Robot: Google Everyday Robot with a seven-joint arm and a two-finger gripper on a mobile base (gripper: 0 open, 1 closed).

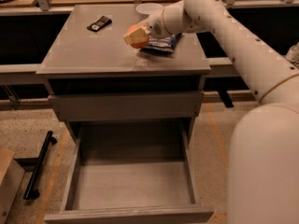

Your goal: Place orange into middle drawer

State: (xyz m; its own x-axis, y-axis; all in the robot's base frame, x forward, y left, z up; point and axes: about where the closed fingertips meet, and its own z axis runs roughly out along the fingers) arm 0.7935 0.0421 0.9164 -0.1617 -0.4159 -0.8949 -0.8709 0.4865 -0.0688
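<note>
My gripper (pixel 134 35) is shut on the orange (pixel 138 38), a small round fruit held just above the grey cabinet top (pixel 93 50), near its middle right. The white arm reaches in from the right. The middle drawer (pixel 88 185) stands pulled out below, wide and shallow, with a bare grey floor and nothing in it. The orange is above the cabinet top, well behind and above the open drawer.
A blue chip bag (pixel 161 42) lies on the top right behind the gripper. A white bowl (pixel 148 7) sits at the back edge. A small black object (pixel 99 23) lies at the back left. The upper drawer front (pixel 126 105) is closed. A black bar (pixel 38 164) lies on the floor left.
</note>
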